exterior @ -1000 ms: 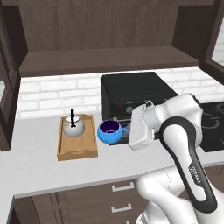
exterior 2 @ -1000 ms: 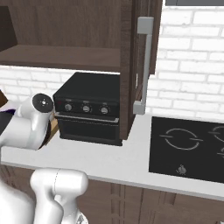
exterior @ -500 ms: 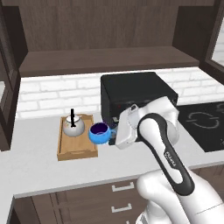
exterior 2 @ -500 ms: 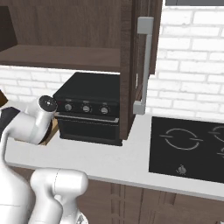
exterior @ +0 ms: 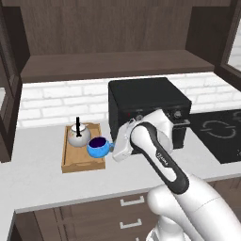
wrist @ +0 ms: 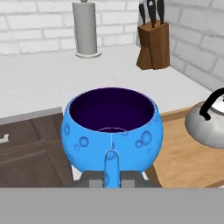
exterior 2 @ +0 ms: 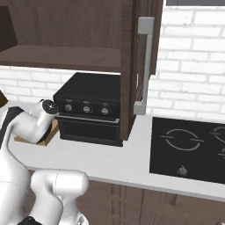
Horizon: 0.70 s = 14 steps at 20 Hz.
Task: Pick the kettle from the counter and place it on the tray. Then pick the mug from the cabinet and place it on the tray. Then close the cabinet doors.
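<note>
Pale grey counter [exterior: 42, 174] runs under a dark brown wall cabinet [exterior: 113, 61] whose one wide shelf is bare, with a white brick wall behind. On the counter's left part sits a light-wood tray [exterior: 70, 162], and the silvery kettle [exterior: 78, 136] stands upright in its back half, black handle pointing up. Just right of the tray is a black oven-like box [exterior: 146, 103] with knobs. The white arm reaches left from the lower right, and its gripper [exterior: 112, 147] holds the blue mug [exterior: 98, 147] at the tray's right rim, near the kettle but not touching it. From the hand camera, the mug [wrist: 112, 131] fills the middle, upright, its dark inside showing, and the two fingers are pinched on its handle at the bottom. The kettle [wrist: 208, 124] lies to the right on the tray [wrist: 179, 153]. Beyond the mug stand a paper-towel holder [wrist: 85, 28] and a knife block [wrist: 153, 41]. From the right, a cabinet door [exterior 2: 134, 66] stands open with its long silver handle [exterior 2: 145, 66], and a black cooktop [exterior 2: 189, 147] is set in the counter [exterior 2: 110, 160].
</note>
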### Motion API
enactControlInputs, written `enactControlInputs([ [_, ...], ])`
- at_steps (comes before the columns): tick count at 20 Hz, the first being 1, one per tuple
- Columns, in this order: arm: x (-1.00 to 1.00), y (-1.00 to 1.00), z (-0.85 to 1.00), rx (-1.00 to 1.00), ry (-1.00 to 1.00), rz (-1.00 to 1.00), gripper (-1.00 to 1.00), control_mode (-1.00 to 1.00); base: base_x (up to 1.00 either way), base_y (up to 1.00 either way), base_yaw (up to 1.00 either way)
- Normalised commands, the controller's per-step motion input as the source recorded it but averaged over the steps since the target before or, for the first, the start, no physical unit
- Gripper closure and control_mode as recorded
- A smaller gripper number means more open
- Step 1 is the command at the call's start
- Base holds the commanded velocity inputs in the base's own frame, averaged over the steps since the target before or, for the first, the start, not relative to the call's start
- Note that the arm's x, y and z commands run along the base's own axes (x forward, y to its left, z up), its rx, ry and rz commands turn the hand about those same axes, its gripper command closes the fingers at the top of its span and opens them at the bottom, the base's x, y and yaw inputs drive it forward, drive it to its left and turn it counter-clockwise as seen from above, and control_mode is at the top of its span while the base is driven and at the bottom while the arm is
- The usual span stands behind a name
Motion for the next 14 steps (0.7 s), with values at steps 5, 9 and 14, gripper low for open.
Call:
enactControlInputs([
  [5, 0.37, 0.09, -0.23, 0.00, 0.02, 0.00, 1.00, -1.00, 0.00, 0.00, 0.00],
  [9, 0.31, 0.16, -0.29, 0.00, 0.00, 0.00, 1.00, -1.00, 0.00, 0.00, 0.00],
  [14, 0.24, 0.18, -0.35, 0.00, 0.00, 0.00, 1.00, -1.00, 0.00, 0.00, 0.00],
])
